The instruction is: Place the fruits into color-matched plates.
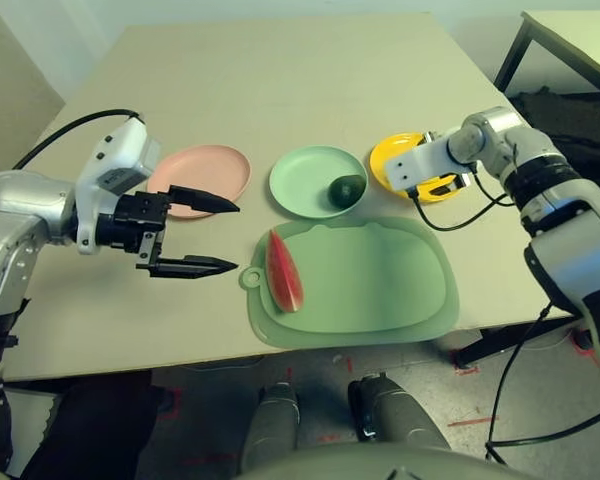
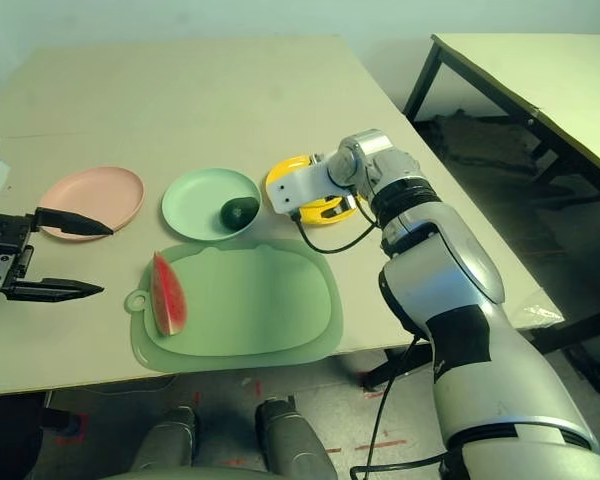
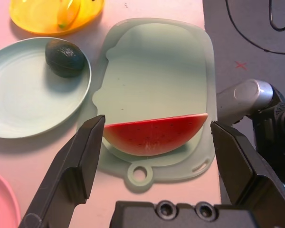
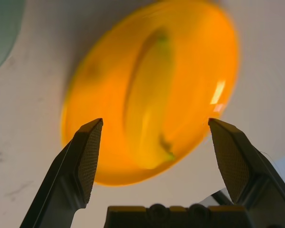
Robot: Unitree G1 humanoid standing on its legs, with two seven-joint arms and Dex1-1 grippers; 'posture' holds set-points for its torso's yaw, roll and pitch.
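The red watermelon wedge (image 1: pixel 284 272) lies on the left part of the green cutting mat (image 1: pixel 380 290). A dark avocado (image 1: pixel 346 190) sits in the mint green plate (image 1: pixel 305 182). The banana (image 4: pixel 149 102) lies in the yellow plate (image 4: pixel 95 90), free of the fingers. My right gripper (image 4: pixel 154 142) hovers just above that plate, open with nothing between its fingers. My left gripper (image 1: pixel 218 236) is open and empty, left of the mat, pointing at the watermelon (image 3: pixel 154 135). The pink plate (image 1: pixel 215 170) holds nothing.
A black cable (image 1: pixel 460 215) trails from the right arm over the table's right edge. A second table (image 2: pixel 540 70) stands at the far right. The tabletop (image 1: pixel 280 80) stretches bare beyond the plates.
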